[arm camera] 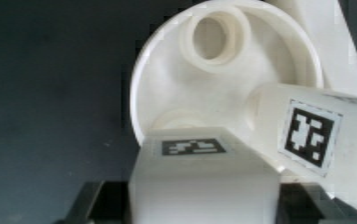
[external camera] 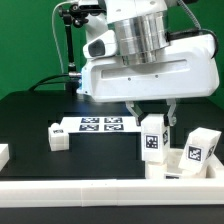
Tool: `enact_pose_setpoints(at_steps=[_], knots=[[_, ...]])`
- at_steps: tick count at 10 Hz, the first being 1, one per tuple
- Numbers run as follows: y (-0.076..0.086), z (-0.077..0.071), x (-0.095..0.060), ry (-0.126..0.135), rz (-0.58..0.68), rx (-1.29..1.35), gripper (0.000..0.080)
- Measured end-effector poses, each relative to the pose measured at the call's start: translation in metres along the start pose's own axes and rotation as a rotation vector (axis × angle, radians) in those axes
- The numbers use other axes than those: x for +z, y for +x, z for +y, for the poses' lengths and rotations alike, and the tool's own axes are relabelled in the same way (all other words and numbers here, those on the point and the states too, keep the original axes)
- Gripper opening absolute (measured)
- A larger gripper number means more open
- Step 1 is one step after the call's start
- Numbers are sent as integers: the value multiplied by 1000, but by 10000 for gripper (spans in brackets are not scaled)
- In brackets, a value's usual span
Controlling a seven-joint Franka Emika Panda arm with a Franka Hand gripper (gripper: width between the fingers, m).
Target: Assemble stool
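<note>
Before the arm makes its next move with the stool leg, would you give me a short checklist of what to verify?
1. Gripper shut on the held leg: ok.
2. Held leg upright, as seen in the exterior view: ok.
3. Hole in the round seat unobstructed: ok.
4. Held leg seated in another hole of the seat: ok, it is already there.
5. Clearance to the neighbouring leg, which is close beside the held one: cannot tell.
6. Spare leg lying by the marker board, apart from the gripper: ok.
</note>
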State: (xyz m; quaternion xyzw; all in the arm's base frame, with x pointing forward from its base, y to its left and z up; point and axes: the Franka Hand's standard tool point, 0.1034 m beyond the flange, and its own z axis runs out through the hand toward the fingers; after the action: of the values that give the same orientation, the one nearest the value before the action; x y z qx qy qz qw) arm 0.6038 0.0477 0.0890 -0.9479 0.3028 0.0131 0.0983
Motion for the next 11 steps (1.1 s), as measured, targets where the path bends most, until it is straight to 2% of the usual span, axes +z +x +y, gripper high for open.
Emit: enact_pose_setpoints(at_steps=[1,3,6,10,11], knots=[[0,0,0,5,-1,46,338],[2,-2,1,59,6,279,338],[1,-6,2,105,-4,552,340],[-1,-10,3,144,-53,874,340],[-2,-11,3,147,-64,949,340]])
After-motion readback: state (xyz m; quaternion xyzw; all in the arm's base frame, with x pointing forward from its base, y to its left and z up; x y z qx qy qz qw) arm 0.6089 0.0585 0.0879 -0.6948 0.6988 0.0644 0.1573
